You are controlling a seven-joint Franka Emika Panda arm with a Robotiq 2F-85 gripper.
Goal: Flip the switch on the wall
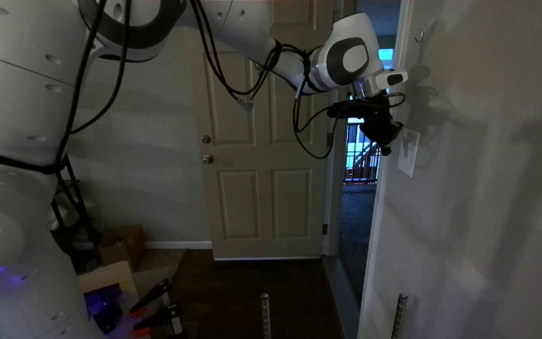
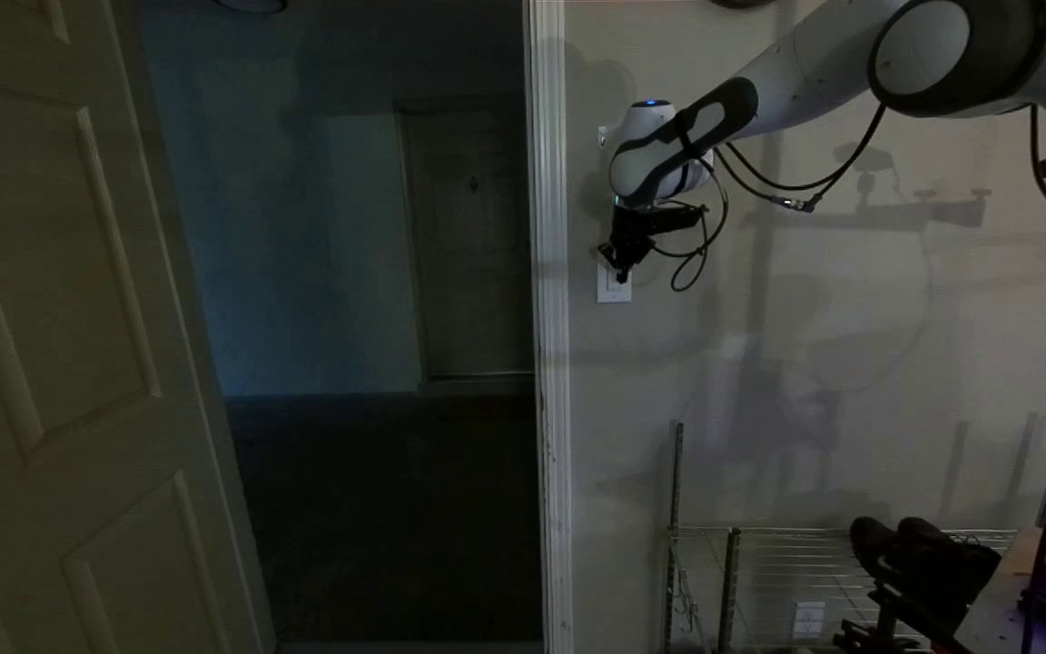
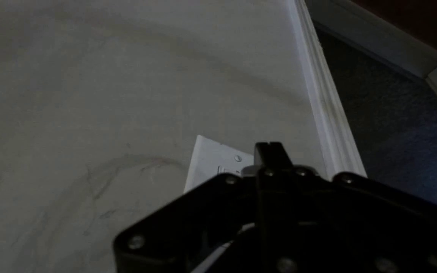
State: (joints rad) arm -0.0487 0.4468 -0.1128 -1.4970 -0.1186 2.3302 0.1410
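The switch [image 1: 409, 155] is a small white upright plate on the off-white wall [image 1: 492, 202], just beside the doorway. It also shows in an exterior view [image 2: 614, 292], its upper part covered by the gripper. In the wrist view, the switch [image 3: 209, 159] shows a corner, a screw and the edge of its middle part; the rest is hidden behind the black fingers. My gripper [image 3: 268, 144] is shut, its fingertips together with nothing between them. The gripper [image 1: 386, 151] points down right by the plate in both exterior views [image 2: 622, 276]. I cannot tell whether it touches the plate.
White door trim [image 2: 550, 318] runs beside the switch. A panelled door [image 1: 261, 212] stands open. A small hook [image 1: 420, 35] is above the switch. Metal posts [image 1: 398, 315] and a wire shelf [image 2: 795, 563] are low by the wall. Cables [image 1: 299, 136] hang from the arm.
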